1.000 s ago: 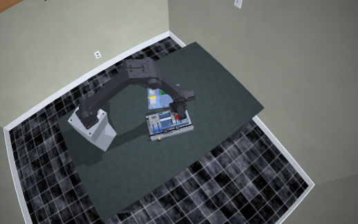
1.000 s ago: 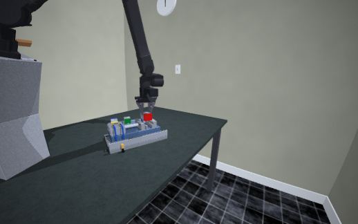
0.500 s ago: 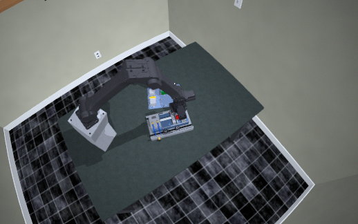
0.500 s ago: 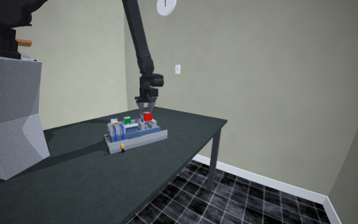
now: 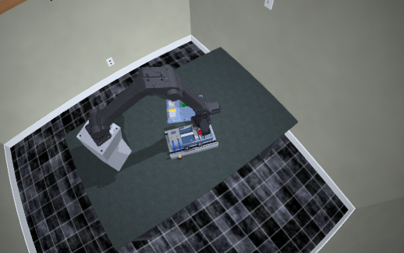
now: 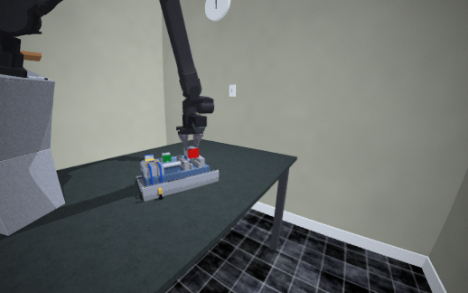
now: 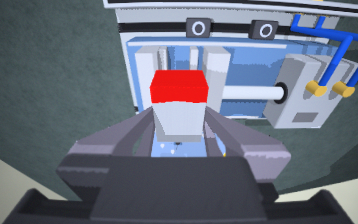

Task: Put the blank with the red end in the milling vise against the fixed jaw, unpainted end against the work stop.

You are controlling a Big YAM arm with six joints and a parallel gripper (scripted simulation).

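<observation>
While I see from the top the red-ended blank (image 5: 200,133) (image 6: 193,153) (image 7: 179,92) over the vise (image 5: 195,146) (image 6: 181,181) (image 7: 252,77), the exterior view suggests it could catch on 1 of the 2 jaws if lowered off-centre, and the wrist view shows my gripper (image 5: 202,132) (image 6: 191,146) (image 7: 179,111) clamping its sides.

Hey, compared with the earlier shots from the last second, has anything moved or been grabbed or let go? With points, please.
Nothing has visibly changed. The gripper (image 5: 200,130) (image 6: 191,146) (image 7: 179,111) is still shut on the red-ended blank (image 5: 200,133) (image 6: 193,153) (image 7: 179,92), above the milling vise (image 5: 195,150) (image 6: 181,184) (image 7: 297,105). The green-ended blank (image 5: 184,105) (image 6: 166,157) and yellow-ended blank (image 5: 171,113) (image 6: 149,158) stayed put too.
</observation>
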